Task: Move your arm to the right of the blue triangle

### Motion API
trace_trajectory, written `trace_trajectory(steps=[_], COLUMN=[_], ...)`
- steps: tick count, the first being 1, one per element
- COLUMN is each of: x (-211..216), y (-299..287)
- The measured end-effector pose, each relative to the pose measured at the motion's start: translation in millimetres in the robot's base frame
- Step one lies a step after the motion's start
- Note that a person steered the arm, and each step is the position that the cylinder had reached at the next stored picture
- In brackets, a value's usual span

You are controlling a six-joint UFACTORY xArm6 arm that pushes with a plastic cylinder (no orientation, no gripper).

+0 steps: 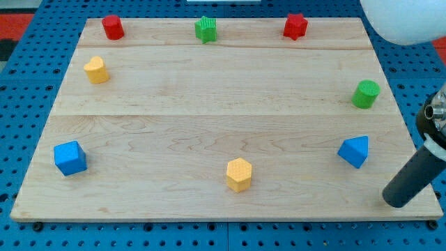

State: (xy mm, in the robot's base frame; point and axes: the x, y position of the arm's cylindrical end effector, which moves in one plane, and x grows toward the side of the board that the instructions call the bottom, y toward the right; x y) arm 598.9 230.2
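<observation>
Camera view: wooden board (223,84) on a blue pegboard surface. My tip (394,201) rests at the board's near right corner, just right of and slightly nearer than the blue triangle (355,151), not touching it. I carry no gripper, only the dark rod, so nothing is held. Near edge: blue cube (70,157) at left, orange hexagonal block (238,174) at centre. Right edge: green cylinder (365,94). Far edge: red cylinder (112,27), green star-like block (206,29), red star-like block (295,26). Far left: yellow block (96,70), shape unclear.
</observation>
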Motion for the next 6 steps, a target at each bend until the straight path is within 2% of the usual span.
trace_trajectory(steps=[3,4,6], x=[0,-7,-46], y=[0,46,66])
